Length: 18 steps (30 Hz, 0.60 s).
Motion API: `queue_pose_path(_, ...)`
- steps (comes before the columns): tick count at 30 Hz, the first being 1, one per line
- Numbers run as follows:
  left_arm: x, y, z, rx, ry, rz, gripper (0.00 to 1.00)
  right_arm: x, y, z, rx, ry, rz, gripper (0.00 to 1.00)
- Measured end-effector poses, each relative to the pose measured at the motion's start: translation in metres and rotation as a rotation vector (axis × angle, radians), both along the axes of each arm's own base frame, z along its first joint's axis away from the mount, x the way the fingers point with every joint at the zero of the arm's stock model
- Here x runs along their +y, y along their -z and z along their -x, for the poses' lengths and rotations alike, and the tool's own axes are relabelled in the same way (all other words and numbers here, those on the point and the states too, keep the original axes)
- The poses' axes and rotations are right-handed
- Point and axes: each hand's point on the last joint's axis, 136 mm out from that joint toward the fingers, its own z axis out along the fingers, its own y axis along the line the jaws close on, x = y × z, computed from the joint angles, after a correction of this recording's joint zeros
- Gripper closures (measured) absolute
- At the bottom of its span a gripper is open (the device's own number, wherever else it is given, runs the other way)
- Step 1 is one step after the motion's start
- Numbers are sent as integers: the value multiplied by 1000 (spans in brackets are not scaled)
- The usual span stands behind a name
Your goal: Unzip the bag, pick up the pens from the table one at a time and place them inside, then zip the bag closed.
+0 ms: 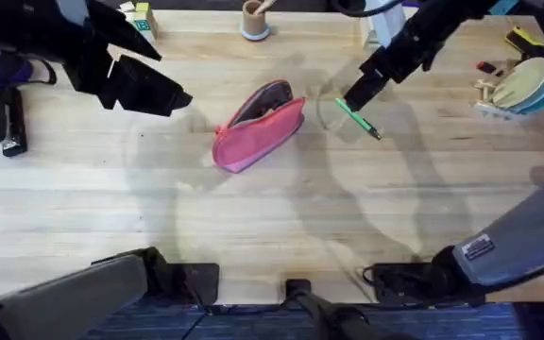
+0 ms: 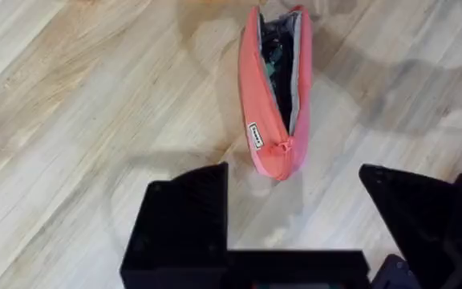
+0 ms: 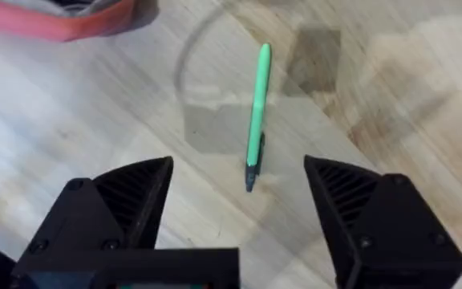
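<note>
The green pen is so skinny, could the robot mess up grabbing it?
Maybe. The green pen lies flat on the table, and the open right gripper hovers near its green end, not its middle, so the pen might tip or slip out. The bag is open, but its mouth looks narrow, so the pen could catch on the edge. The left gripper hangs open and isn't steadying the bag.

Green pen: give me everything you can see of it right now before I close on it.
The green pen is a thin, bright green stick, plastic by its look, with a dark tip and a small dark clip-like part near that end. It lies flat on the wooden table, just right of the pink bag, apart from it. Nothing touches it but the table. The right gripper hovers near its green end with jaws open, not yet on it.
</note>
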Motion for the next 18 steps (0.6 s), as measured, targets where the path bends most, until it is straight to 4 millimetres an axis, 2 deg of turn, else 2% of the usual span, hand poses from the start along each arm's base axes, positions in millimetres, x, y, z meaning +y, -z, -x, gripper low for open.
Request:
queue_pose_path(6, 0, 0, 0, 0, 0, 0, 7, -1, 22, -7, 30, 53, 13, 5)
queue_pose_path(11, 0, 0, 0, 0, 0, 0, 7, -5, 30, -18, -1, 106, 32, 4)
queue_pose_path(18, 0, 0, 0, 0, 0, 0, 7, -7, 50, -13, 12, 137, 40, 4)
